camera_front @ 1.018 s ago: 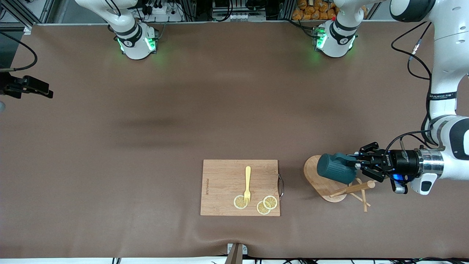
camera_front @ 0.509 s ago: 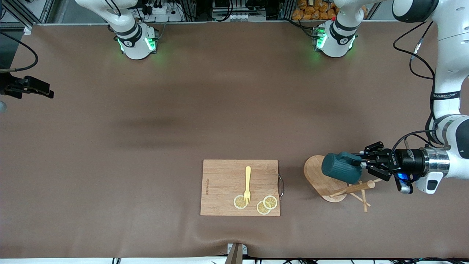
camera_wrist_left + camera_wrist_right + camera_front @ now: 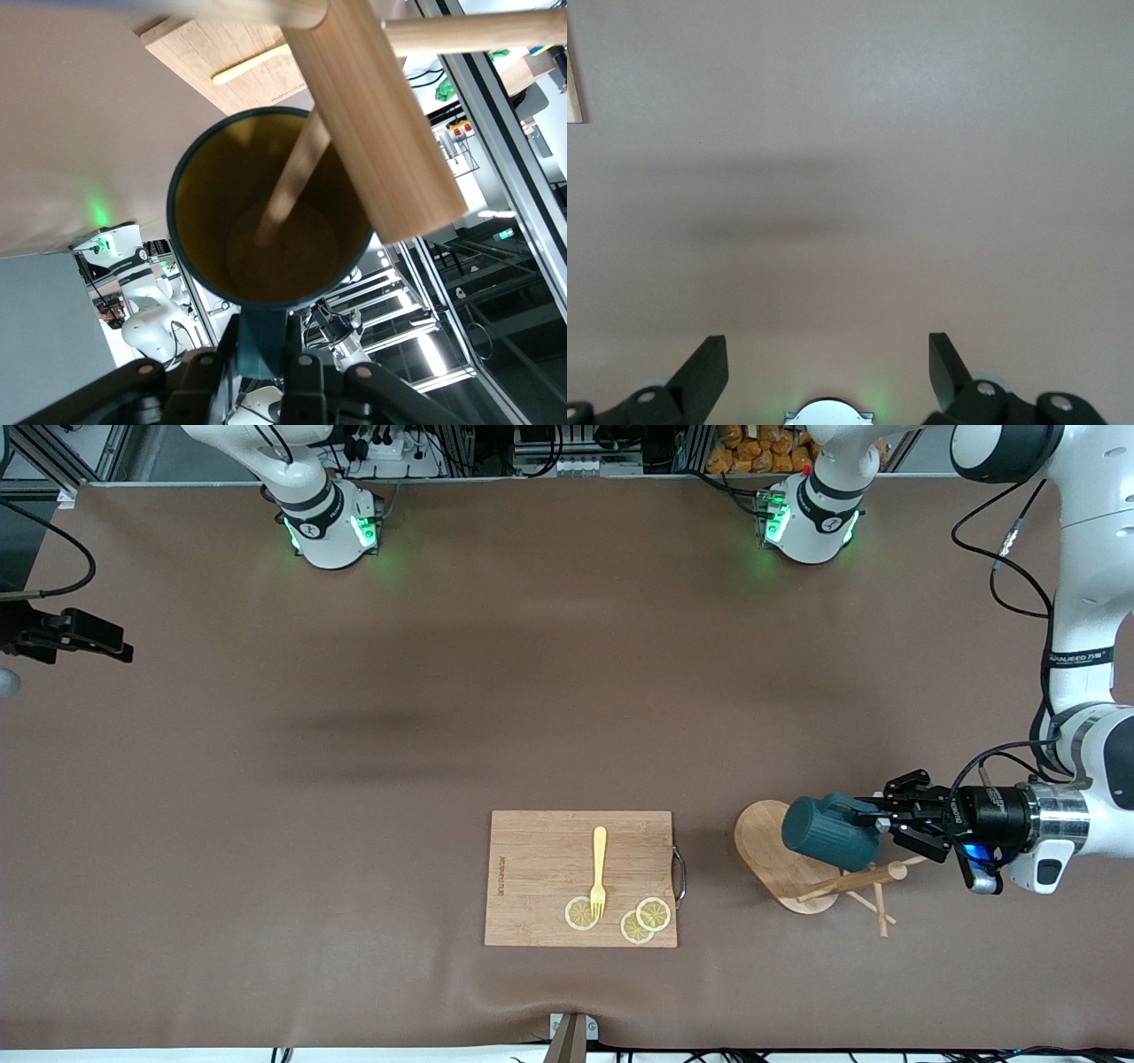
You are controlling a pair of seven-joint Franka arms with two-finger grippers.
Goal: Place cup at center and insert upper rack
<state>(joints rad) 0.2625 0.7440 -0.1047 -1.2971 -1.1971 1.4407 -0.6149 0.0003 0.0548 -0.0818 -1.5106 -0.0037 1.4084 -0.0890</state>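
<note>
My left gripper (image 3: 879,824) clamps the dark teal mug (image 3: 819,831) by its handle over the upright wooden mug tree (image 3: 802,864); right gripper (image 3: 824,363) waits wide open; nothing placed yet.

Dark teal cup (image 3: 819,831) sideways over upright light wooden upper rack (image 3: 780,856), 1 peg inside cup.
</note>
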